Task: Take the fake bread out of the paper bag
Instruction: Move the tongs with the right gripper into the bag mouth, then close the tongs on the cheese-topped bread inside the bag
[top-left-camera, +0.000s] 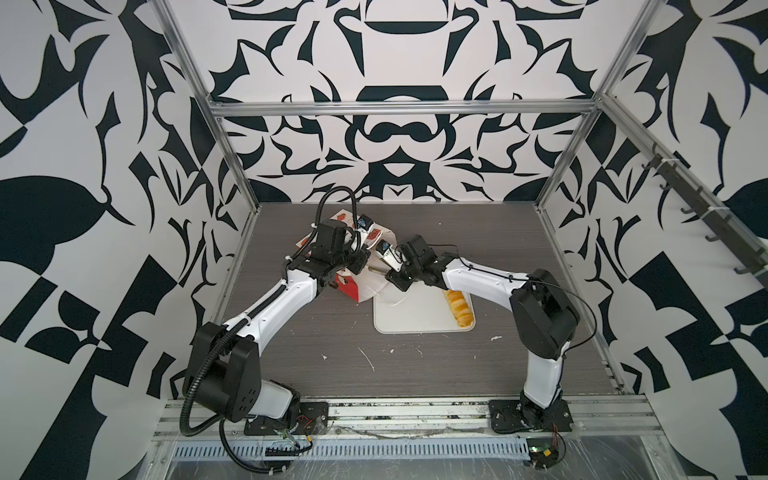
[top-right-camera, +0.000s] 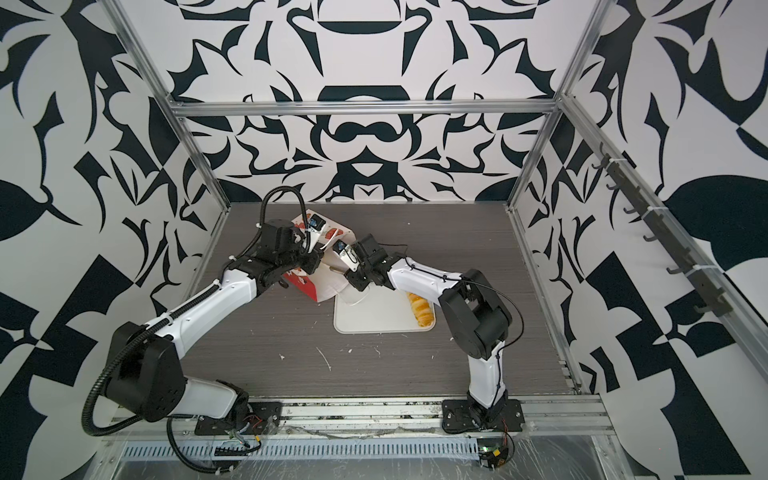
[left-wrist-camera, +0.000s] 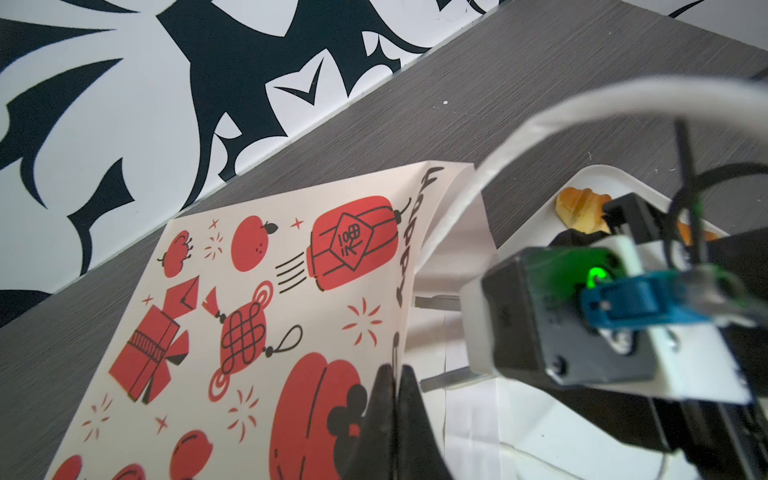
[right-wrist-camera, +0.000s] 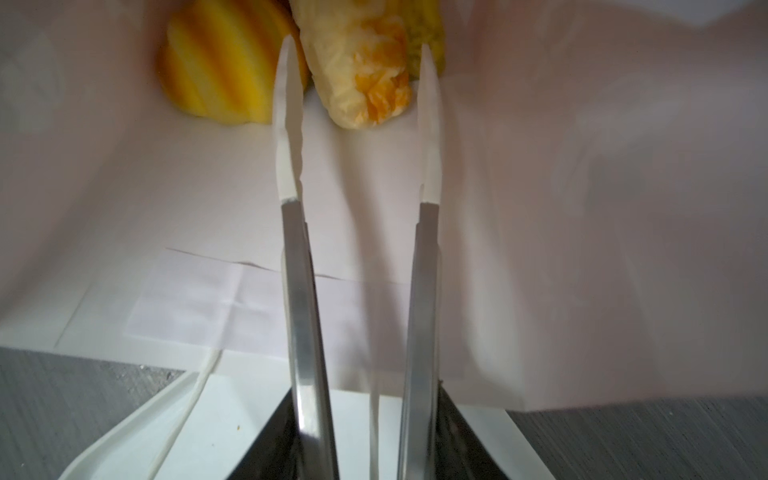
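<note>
Right pincer (right-wrist-camera: 356, 48): yours is inside the mouth of the paper bag (left-wrist-camera: 249, 311), jaws partly apart, tips flanking a pale pastry (right-wrist-camera: 361, 83); contact cannot be told.
Left pincer (left-wrist-camera: 392, 374): yours is clamped on the bag's upper edge.
Fake bread: the pale pastry and a ridged yellow piece (right-wrist-camera: 220, 70) lie deep in the bag; a long loaf (top-left-camera: 458, 309) lies on the white tray (top-left-camera: 415, 324).
Bag: on its side on the desk (top-left-camera: 415, 374), mouth overlapping the tray's corner.
In your way: a string handle (right-wrist-camera: 185, 415) trails onto the tray.
</note>
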